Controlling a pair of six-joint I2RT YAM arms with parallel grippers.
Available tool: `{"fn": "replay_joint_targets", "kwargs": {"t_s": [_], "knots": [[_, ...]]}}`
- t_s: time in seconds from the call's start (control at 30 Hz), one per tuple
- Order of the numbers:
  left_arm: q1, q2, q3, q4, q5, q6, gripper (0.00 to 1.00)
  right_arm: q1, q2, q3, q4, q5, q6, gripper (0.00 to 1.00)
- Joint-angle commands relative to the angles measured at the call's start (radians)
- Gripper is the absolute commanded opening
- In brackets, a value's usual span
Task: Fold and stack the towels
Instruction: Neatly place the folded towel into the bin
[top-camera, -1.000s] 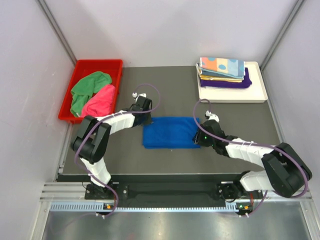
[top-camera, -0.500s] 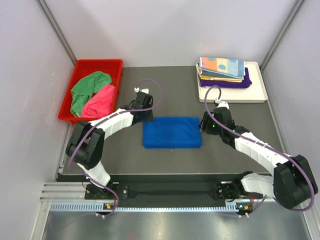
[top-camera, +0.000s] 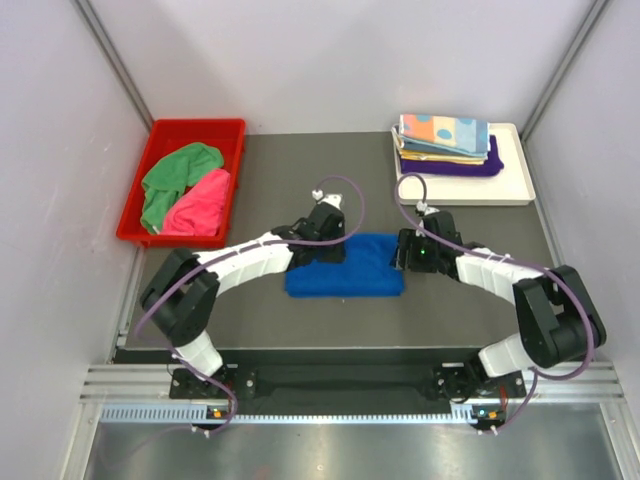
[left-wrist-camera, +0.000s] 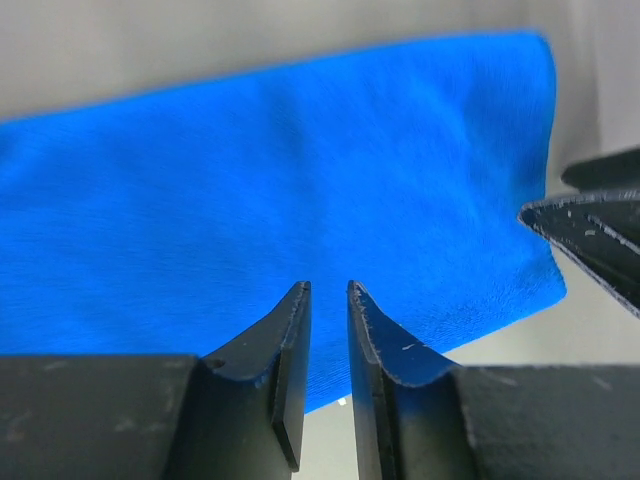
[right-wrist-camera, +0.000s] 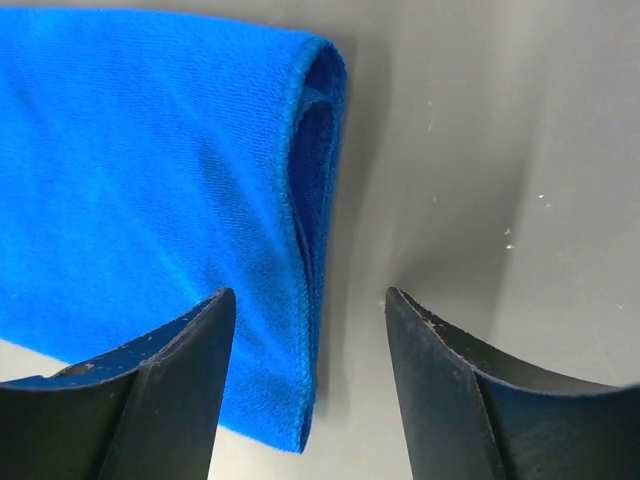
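The blue towel (top-camera: 345, 268) lies folded flat in the middle of the dark bench (top-camera: 300, 180), a wide rectangle between my two arms. My left end effector (top-camera: 328, 248) hangs over its far left part; in the left wrist view its fingers (left-wrist-camera: 290, 350) stand only a slim gap apart, with nothing between them, and the blue terry (left-wrist-camera: 300, 170) fills most of the space beyond them. My right end effector (top-camera: 405, 252) sits at the towel's right end with its jaws spread wide and gripping nothing. In the right wrist view the towel's doubled-over edge (right-wrist-camera: 310, 200) runs between the two fingertips, nearer the left one, with bare bench under the other. One dark finger of that end effector (left-wrist-camera: 590, 230) also shows at the right edge of the left wrist view, just beside the towel's corner. At the far left, a red bin (top-camera: 195, 128) holds a crumpled green towel (top-camera: 175, 175) and a pink towel (top-camera: 200, 205). At the far right, a white tray (top-camera: 515, 190) carries a stack of folded towels (top-camera: 445, 140), orange with teal dots on top and purple at the bottom.
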Motion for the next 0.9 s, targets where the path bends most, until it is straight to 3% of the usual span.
{"fn": "replay_joint_targets", "kwargs": {"t_s": [0.0,0.33,0.6,0.7,0.87], "knots": [[-0.042,0.061,-0.02,0.079,0.022,-0.052,0.26,0.029,0.032,0.04,0.061,-0.018,-0.003,0.61],[-0.115,0.115,-0.057,0.093,-0.031,-0.113,0.22,0.114,0.138,0.058,0.064,0.06,0.051,0.59],[-0.134,0.101,-0.083,0.12,-0.044,-0.141,0.21,0.184,0.173,0.095,0.036,0.126,0.084,0.49],[-0.135,0.077,-0.086,0.117,-0.061,-0.149,0.2,0.19,0.184,0.106,0.009,0.173,0.084,0.36],[-0.137,-0.035,-0.089,0.074,-0.127,-0.159,0.19,0.195,0.203,0.158,-0.074,0.249,0.051,0.03]]}}
